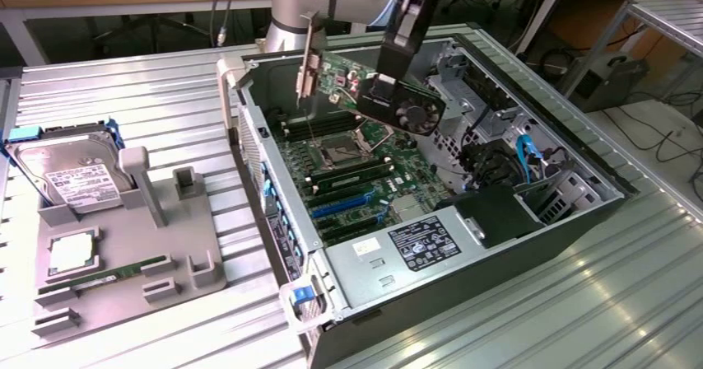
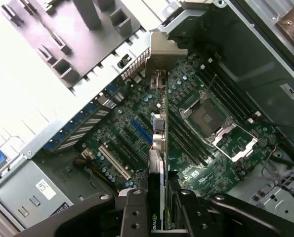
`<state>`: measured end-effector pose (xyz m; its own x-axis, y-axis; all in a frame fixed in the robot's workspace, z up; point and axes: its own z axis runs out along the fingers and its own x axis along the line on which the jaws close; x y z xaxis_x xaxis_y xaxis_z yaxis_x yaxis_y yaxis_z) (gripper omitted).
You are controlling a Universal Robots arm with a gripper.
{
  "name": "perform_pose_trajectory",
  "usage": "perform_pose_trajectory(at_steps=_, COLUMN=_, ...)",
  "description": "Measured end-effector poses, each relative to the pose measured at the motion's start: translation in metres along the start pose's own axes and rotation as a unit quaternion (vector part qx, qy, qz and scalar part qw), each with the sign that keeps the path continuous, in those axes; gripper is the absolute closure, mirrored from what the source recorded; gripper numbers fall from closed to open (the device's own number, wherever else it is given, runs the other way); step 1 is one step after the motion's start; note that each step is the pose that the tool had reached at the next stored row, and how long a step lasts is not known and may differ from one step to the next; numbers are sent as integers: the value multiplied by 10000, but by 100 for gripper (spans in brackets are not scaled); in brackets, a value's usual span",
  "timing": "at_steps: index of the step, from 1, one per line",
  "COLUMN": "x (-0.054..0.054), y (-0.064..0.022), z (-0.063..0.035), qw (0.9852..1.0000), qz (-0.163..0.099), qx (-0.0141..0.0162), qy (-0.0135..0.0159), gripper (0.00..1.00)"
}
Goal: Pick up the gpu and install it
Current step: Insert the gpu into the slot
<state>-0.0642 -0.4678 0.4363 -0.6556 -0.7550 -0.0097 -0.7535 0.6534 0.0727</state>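
The gripper (image 1: 393, 66) is clenched on the gpu (image 1: 409, 109), holding it on edge above the motherboard (image 1: 354, 171) beneath, with its bracket (image 1: 311, 56) near the case (image 1: 250, 130) wall.

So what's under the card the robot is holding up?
Under the gpu, gripped by the hand, lies the open computer case's green motherboard: the CPU socket, memory slots and blue expansion slots show. The strip of board straight below the card's edge is covered.
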Motion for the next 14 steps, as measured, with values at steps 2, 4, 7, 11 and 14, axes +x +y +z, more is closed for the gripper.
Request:
perform_pose_trajectory(at_steps=2, x=0, y=-1, z=7, qw=9998, qz=-204, qx=-2, qy=15, gripper=74)
perform_pose_trajectory(at_steps=4, x=0, y=-1, z=14, qw=9991, qz=-430, qx=-4, qy=31, gripper=74)
perform_pose_trajectory(at_steps=7, x=0, y=-2, z=29, qw=9965, qz=-828, qx=-8, qy=60, gripper=74)
perform_pose_trajectory(at_steps=11, x=0, y=-3, z=46, qw=9921, qz=-1255, qx=-12, qy=91, gripper=74)
perform_pose_trajectory(at_steps=14, x=1, y=-4, z=58, qw=9871, qz=-1598, qx=-14, qy=116, gripper=74)
